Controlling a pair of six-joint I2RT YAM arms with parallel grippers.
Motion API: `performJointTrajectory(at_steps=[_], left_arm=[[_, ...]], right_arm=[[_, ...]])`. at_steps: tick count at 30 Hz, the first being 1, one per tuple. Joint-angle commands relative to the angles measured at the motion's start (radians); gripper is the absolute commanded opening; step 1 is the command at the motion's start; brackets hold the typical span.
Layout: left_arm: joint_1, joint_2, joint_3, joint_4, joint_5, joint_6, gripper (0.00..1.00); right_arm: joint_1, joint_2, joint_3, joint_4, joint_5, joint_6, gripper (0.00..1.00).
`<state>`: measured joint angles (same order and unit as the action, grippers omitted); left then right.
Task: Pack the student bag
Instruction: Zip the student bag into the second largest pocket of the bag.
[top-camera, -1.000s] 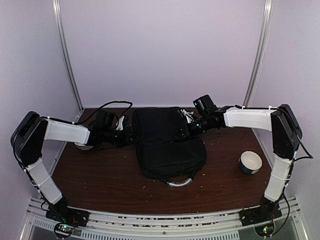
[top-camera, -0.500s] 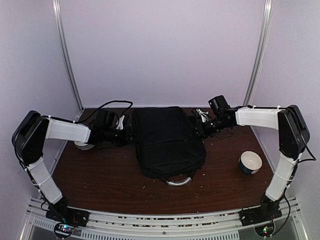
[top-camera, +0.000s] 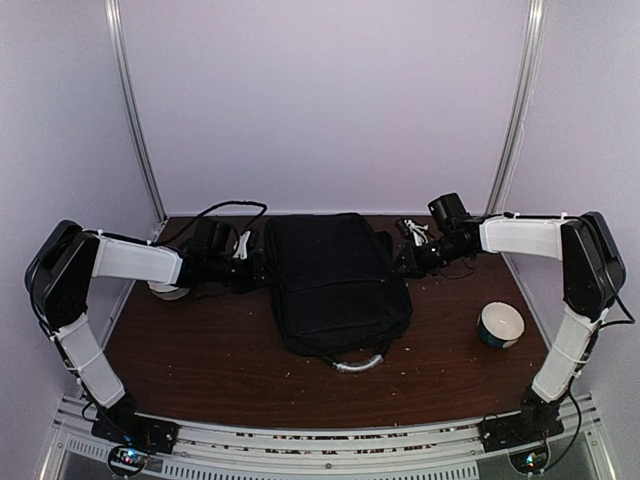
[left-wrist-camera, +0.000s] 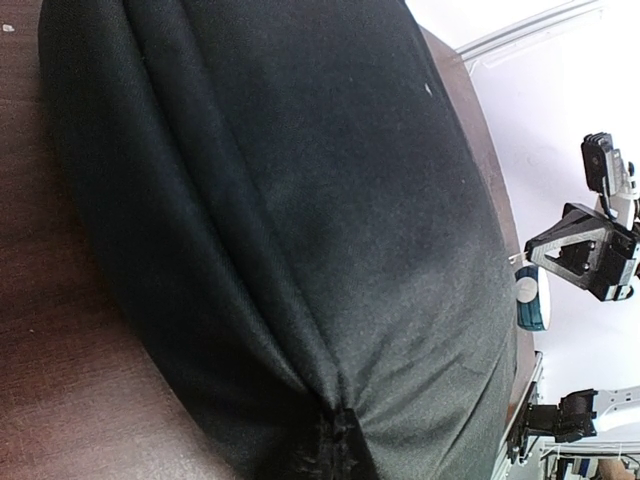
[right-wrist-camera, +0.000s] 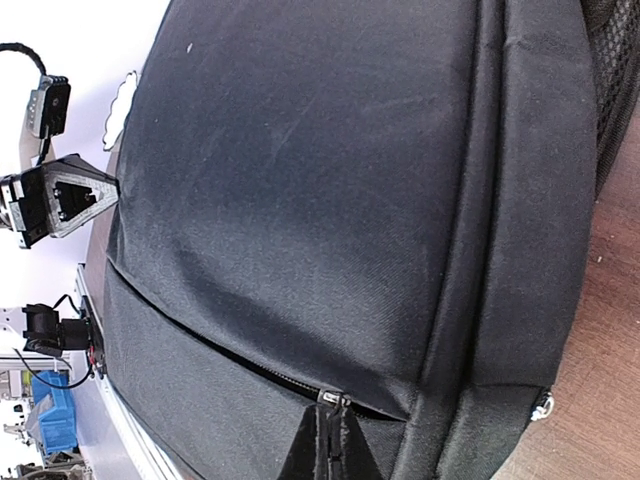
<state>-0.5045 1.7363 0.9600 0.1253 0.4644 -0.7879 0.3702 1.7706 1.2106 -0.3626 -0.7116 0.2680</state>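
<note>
Student bag (top-camera: 338, 285): flat on worktop (top-camera: 200, 350), central, zips apparently shut, so packing likely near done. Left hand (top-camera: 264, 270) at its left edge, right hand (top-camera: 402, 262) just beside; cannot tell either grip.

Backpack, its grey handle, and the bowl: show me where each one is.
backpack (top-camera: 335, 280), top view, middle of its front panel.
grey handle (top-camera: 358, 366), top view, bottom of the loop.
bowl (top-camera: 498, 341), top view, near outer wall.
</note>
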Motion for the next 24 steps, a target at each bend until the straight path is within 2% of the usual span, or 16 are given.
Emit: performJointTrajectory(at_steps=[1,11,14,17,20,24], left_arm=[[0.033,0.017,0.022,0.004,-0.050,0.030,0.00],[0.033,0.016,0.031,0.000,-0.038,0.037,0.00],[0.033,0.012,0.053,-0.041,-0.041,0.059,0.21],[0.035,-0.014,0.082,-0.148,-0.083,0.127,0.35],[0.040,-0.047,0.129,-0.291,-0.179,0.225,0.43],[0.050,-0.104,0.200,-0.466,-0.332,0.357,0.47]], right_arm=[[-0.046,-0.029,-0.012,-0.004,0.127,-0.016,0.00],[-0.050,-0.031,-0.008,0.009,0.100,-0.015,0.00],[-0.050,-0.048,0.009,-0.003,0.110,-0.040,0.19],[-0.052,-0.071,0.036,-0.038,0.158,-0.098,0.37],[-0.063,-0.105,0.051,-0.068,0.195,-0.186,0.41],[-0.096,-0.169,0.062,-0.099,0.235,-0.282,0.40]])
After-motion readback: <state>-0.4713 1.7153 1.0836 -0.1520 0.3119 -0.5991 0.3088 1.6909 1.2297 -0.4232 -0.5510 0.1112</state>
